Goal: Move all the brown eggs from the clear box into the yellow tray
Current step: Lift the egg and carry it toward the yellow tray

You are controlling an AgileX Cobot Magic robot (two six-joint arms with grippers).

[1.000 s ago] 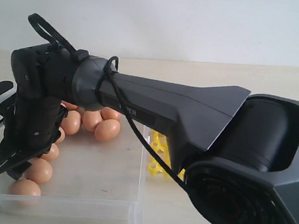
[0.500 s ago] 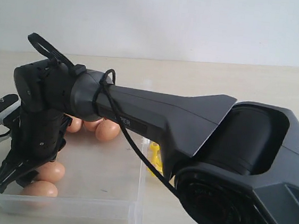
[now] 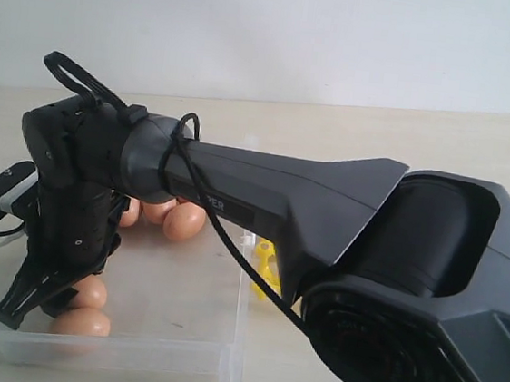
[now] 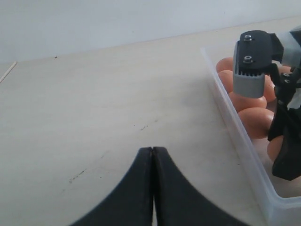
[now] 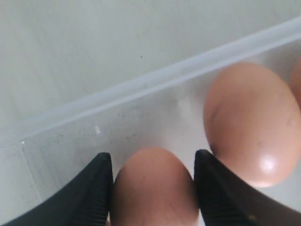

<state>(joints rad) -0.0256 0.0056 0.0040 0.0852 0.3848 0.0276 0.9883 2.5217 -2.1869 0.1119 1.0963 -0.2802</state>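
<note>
My right gripper (image 5: 153,157) is down inside the clear box (image 3: 174,351) near its front left corner, open. One brown egg (image 5: 155,188) lies between its fingers (image 5: 96,188), with both pads close against the egg's sides. A second egg (image 5: 251,122) lies just beside it. In the exterior view the gripper (image 3: 42,304) stands over two eggs (image 3: 81,322), and a few more eggs (image 3: 183,222) lie at the back of the box. Only a corner of the yellow tray (image 3: 265,265) shows behind the arm. My left gripper (image 4: 153,149) is shut and empty over the bare table outside the box.
The right arm's large dark body (image 3: 394,260) fills the right half of the exterior view and hides most of the tray. The box's wall (image 4: 240,141) runs between my left gripper and the eggs. The pale wooden table (image 4: 94,103) stretches to the left of the box.
The right gripper has come down into the box and shifted a little to the right, settling around one egg. Its jaws have narrowed slightly. The left gripper has stayed shut and still.
</note>
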